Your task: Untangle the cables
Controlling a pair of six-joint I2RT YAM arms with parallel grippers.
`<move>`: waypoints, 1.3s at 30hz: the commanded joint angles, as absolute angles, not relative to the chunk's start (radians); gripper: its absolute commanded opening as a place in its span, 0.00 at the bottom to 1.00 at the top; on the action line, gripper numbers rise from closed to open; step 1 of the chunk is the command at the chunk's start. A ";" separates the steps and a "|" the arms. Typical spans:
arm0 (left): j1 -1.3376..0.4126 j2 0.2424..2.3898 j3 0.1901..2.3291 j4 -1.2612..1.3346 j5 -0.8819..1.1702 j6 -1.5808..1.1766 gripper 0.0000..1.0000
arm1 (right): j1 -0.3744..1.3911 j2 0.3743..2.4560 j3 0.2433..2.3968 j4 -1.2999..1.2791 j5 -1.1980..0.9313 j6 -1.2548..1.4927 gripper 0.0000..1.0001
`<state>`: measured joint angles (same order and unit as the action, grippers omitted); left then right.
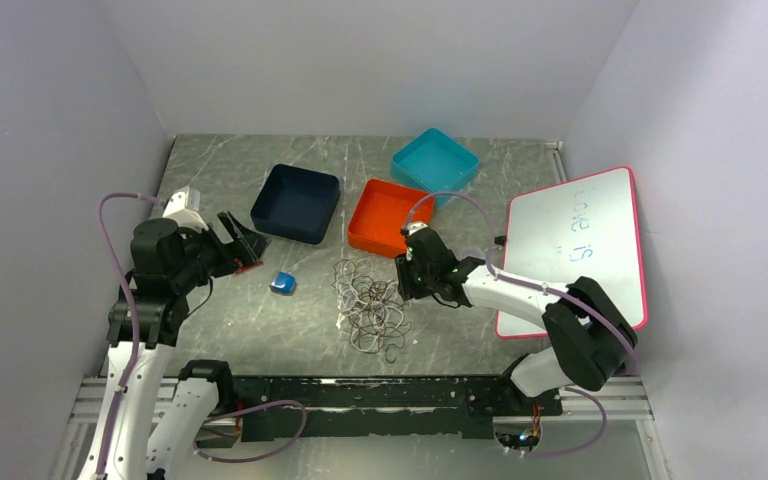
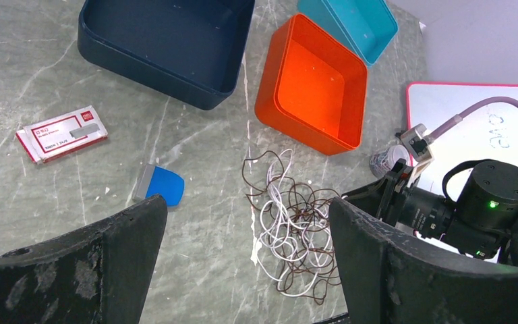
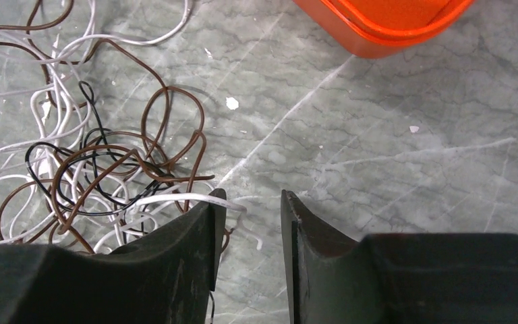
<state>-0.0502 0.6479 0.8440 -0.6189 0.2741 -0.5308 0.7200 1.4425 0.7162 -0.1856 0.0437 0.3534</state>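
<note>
The cables (image 1: pixel 368 305) lie in one tangled heap of thin white, brown and black loops on the grey table, in front of the orange tray. They show in the left wrist view (image 2: pixel 295 226) and the right wrist view (image 3: pixel 88 162). My right gripper (image 1: pixel 401 278) is low at the heap's right edge, jaws a little apart and holding nothing (image 3: pixel 249 209); a loose white cable end (image 3: pixel 239 206) lies between and under its fingertips. My left gripper (image 1: pixel 247 245) is wide open and empty, raised over the table left of the heap (image 2: pixel 246 223).
A dark blue tray (image 1: pixel 297 202), an orange tray (image 1: pixel 388 216) and a teal tray (image 1: pixel 435 160) stand behind the heap. A small blue object (image 1: pixel 282 283) lies left of the heap. A red and white card (image 2: pixel 61 133) lies farther left. A pink-framed whiteboard (image 1: pixel 580 240) lies at the right.
</note>
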 commanded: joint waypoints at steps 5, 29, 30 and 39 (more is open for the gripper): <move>-0.040 0.642 0.839 -0.620 0.296 -0.518 0.93 | 0.724 1.423 0.685 -0.102 -0.020 0.323 0.19; -0.044 0.672 0.873 -0.461 0.485 -0.488 0.96 | 0.725 1.037 0.892 -0.342 0.008 0.259 0.00; -0.047 0.669 0.872 -0.447 0.498 -0.488 0.97 | 0.724 1.034 0.911 -0.348 -0.013 0.257 0.00; -0.271 0.663 0.801 -0.273 0.413 -0.580 0.95 | 0.750 1.079 1.041 -0.365 -0.124 0.285 0.00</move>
